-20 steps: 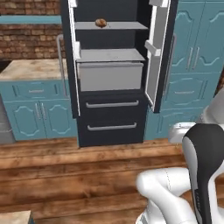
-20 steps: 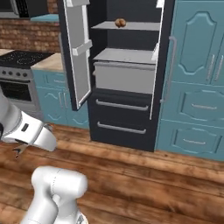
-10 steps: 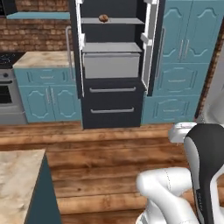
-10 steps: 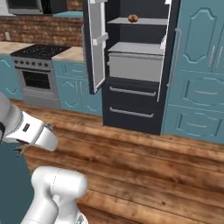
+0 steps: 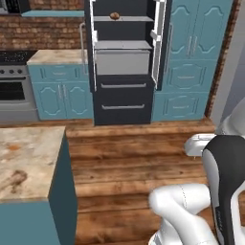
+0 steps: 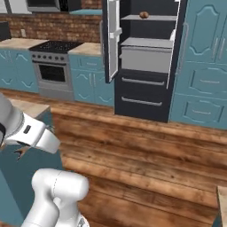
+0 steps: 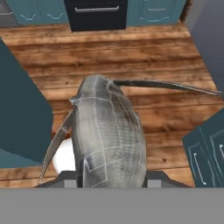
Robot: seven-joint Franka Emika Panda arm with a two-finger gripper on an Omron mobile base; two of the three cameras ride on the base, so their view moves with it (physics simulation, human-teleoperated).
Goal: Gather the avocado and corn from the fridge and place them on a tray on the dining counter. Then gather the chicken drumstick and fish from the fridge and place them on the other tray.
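Wood flooring lies below the end effector (image 7: 112, 181), clamped on the fish (image 7: 109, 135) with its long axis pointing away from the camera; dining desk (image 5: 26, 160) near left, fridge (image 5: 125, 62) far.

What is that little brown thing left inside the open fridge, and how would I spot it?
Find the tall black fridge between the teal cabinets, its upper doors swung open. On its top pale grey shelf, above the grey drawer box, sits a small lumpy golden-brown piece, the chicken drumstick. It is the only item visible on the shelves.
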